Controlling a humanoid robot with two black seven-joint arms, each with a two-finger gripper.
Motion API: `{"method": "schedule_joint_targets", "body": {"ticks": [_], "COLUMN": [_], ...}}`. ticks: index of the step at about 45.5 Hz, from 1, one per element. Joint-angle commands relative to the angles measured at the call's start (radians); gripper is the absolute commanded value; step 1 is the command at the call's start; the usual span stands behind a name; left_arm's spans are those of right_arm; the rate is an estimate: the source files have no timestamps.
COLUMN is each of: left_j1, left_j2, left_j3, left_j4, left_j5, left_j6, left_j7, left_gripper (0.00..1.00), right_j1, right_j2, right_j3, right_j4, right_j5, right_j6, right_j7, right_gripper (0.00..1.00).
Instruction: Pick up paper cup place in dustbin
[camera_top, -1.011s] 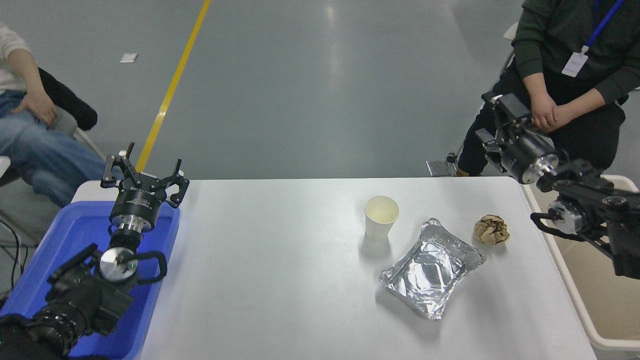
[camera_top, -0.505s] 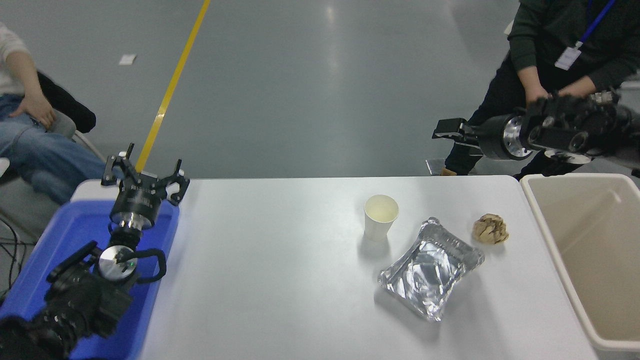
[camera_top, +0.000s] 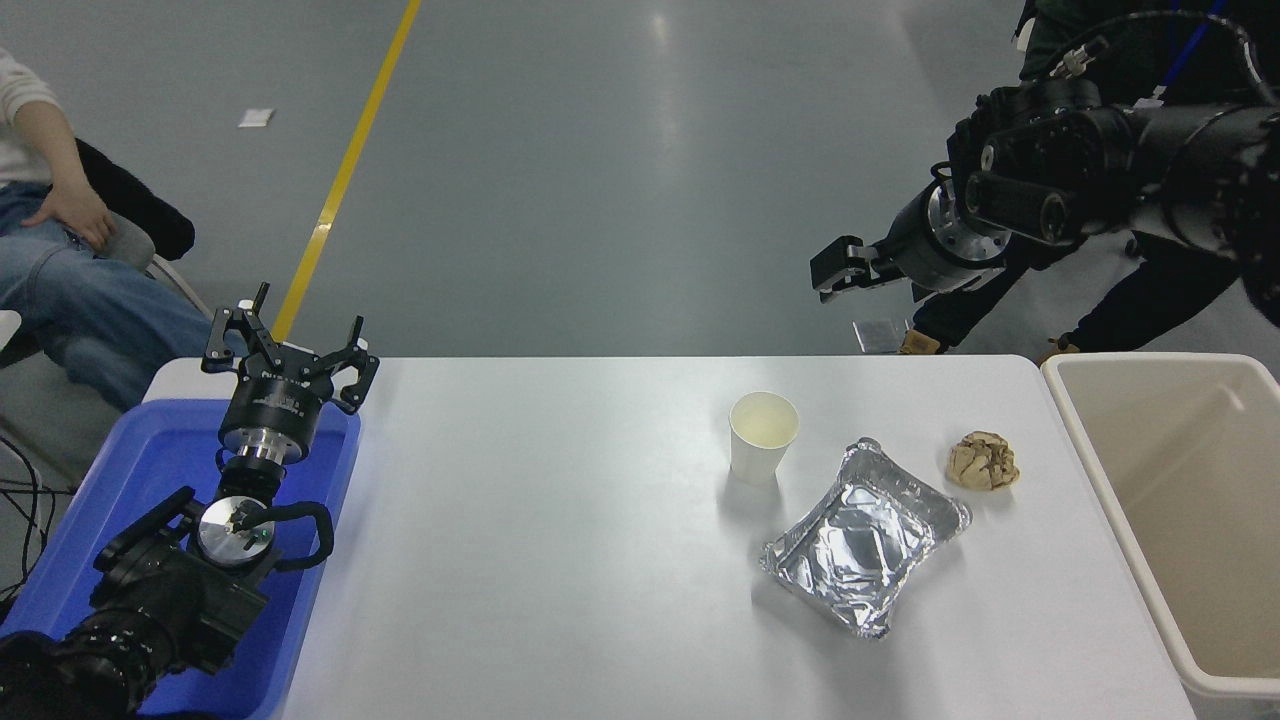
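My right pincer (camera_top: 838, 275) is up in the air, past the far edge of the bench (camera_top: 560, 520). It holds nothing. I see it from the side, so I cannot tell if it is wide or narrow. It points mostly down, and a little to the left.

The cup (camera_top: 763, 436) stands up straight on the bench, on the right half, not far from the far edge. Its open mouth faces up, so its long way runs up and down. It looks empty.

From my right pincer, the cup is nearer to me, lower down, and a little to the left. There is open space between them. I think that is the way I must go: down and back toward me, and then turn the pincer so it can come at the cup's side.

The foil tray (camera_top: 865, 537) lies just beside the cup, on its near right. The brown ball (camera_top: 983, 461) lies farther right. I should not bump them.

The bin (camera_top: 1085, 440) sits at the right end of the bench, well apart from the cup. The cup goes there after I lift it.

My left pincer (camera_top: 290, 360) rests wide over the blue tray (camera_top: 150, 470) at the far left. It is much farther from the cup, so my right arm is the one for this job.
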Motion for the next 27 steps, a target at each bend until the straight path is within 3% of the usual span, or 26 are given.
{"method": "schedule_joint_targets", "body": {"ticks": [1, 7, 27], "left_j1": [0.0, 0.0, 0.0], "left_j2": [0.0, 0.0, 0.0], "left_j3": [0.0, 0.0, 0.0], "left_j4": [-0.001, 0.0, 0.0], "left_j5": [0.0, 0.0, 0.0], "left_j6": [0.0, 0.0, 0.0], "left_j7": [0.0, 0.0, 0.0], "left_gripper": [0.99, 0.99, 0.99], "right_j1": [0.061, 0.06, 0.032], "right_j2": [0.024, 0.024, 0.024], "right_j3": [-0.011, -0.01, 0.019], "right_j4": [0.012, 0.025, 0.019], "right_j5": [0.003, 0.005, 0.008], "right_j6": [0.107, 0.107, 0.098], "right_j7": [-0.028, -0.053, -0.053], "right_gripper": [1.0, 1.0, 1.0]}}
